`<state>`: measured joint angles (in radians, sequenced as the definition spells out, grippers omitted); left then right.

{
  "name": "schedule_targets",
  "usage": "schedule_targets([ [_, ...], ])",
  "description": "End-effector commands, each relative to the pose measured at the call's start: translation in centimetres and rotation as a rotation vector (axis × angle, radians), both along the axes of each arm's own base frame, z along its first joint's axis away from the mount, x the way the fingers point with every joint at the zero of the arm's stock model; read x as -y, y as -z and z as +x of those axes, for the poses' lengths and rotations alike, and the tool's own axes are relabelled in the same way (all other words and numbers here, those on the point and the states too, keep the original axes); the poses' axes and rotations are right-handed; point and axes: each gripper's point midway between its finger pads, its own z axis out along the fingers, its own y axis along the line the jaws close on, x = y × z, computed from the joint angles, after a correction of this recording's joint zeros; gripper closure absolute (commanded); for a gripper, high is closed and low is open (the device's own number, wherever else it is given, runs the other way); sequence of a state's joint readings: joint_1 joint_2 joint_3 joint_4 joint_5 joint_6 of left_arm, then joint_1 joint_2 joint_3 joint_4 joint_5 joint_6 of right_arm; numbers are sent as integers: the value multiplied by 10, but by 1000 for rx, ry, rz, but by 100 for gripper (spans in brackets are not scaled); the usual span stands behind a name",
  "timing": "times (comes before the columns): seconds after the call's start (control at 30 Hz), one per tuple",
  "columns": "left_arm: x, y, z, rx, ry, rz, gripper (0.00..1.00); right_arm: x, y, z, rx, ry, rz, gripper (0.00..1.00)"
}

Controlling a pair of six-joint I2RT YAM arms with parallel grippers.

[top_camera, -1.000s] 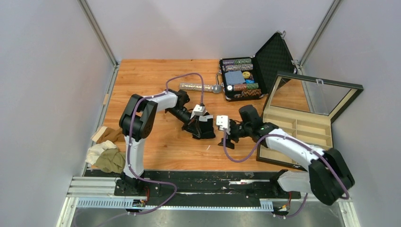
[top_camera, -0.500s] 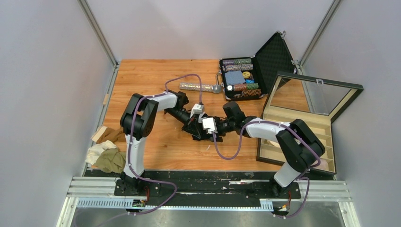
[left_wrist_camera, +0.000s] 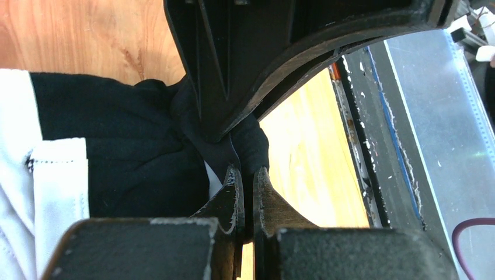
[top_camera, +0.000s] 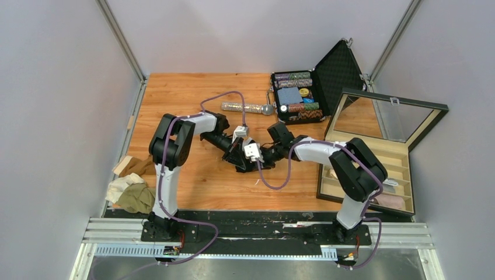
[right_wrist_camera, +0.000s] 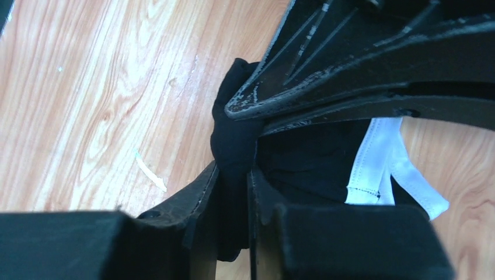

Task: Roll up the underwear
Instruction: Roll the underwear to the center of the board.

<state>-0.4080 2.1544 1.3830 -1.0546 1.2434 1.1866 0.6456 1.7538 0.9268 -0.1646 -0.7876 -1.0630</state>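
Note:
Black underwear [left_wrist_camera: 117,134] with a white waistband [left_wrist_camera: 35,192] lies bunched at the middle of the table [top_camera: 175,99]. My left gripper [left_wrist_camera: 247,172] is shut on a pinch of its black cloth. My right gripper [right_wrist_camera: 233,169] comes in from the other side, shut on a fold of the same cloth [right_wrist_camera: 233,134]. The two grippers meet tip to tip [top_camera: 250,156] and hide most of the garment from above. More underwear, brown [top_camera: 137,166], white [top_camera: 119,185] and olive [top_camera: 137,198], is piled at the table's left edge.
A glittery microphone [top_camera: 248,108] lies behind the grippers. An open case of poker chips [top_camera: 300,96] stands at the back right. A wooden compartment box [top_camera: 373,163] with a raised glass lid stands at the right. A pale scrap [right_wrist_camera: 150,172] lies on the wood.
My right arm has swung left to the black underwear and its jaws have closed on the cloth. The left gripper has kept its grip and shifted slightly.

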Motion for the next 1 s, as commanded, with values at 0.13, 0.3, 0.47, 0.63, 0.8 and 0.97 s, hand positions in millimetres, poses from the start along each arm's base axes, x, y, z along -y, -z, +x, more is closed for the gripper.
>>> schedule_targets([
  [0.13, 1, -24, 4, -168, -101, 7, 100, 14, -18, -5, -374, 37, -91, 97],
  [0.3, 0, -19, 14, -333, -215, 141, 100, 24, -20, -21, -623, 47, -164, 99],
  [0.47, -7, -9, 24, -479, -286, 237, 100, 19, -14, -23, -856, 89, -215, 99],
  [0.63, -14, 3, 29, -495, -325, 302, 97, 16, -10, -11, -1046, 153, -228, 99],
  [0.8, -18, 6, 53, -493, -436, 342, 81, 17, 6, 4, -1156, 228, -282, 99],
  [0.97, -32, -8, 89, -356, -586, 377, 67, 26, 28, 4, -1254, 297, -369, 99],
])
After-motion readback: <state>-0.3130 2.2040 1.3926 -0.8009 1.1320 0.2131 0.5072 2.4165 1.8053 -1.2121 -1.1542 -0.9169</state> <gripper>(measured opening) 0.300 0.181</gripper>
